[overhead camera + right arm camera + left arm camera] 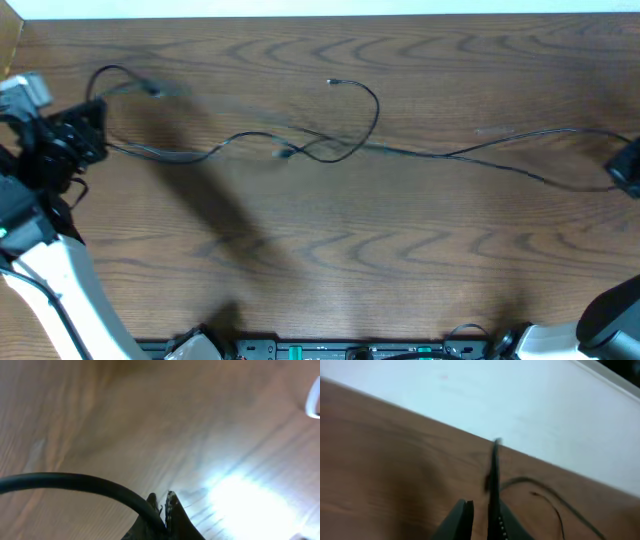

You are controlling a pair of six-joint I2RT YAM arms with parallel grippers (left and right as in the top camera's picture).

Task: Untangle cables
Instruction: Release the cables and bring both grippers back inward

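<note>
Left gripper (480,510): nearly closed, letting go of one thin black cord.
Right gripper (164,502): narrow, with a black cord running between its tips.
Cables (345,150): stretched across mid-table, looped and crossing at centre.
Progress: probably spread out but not yet separated.
Material: slim, limp cords with small plugs, on a woodgrain table (400,260).

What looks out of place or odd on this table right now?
Only the cables: they cross in a loose tangle near the centre, and one loop curls toward the far edge, ending in a free plug. Nothing looks spilled or damaged.
</note>
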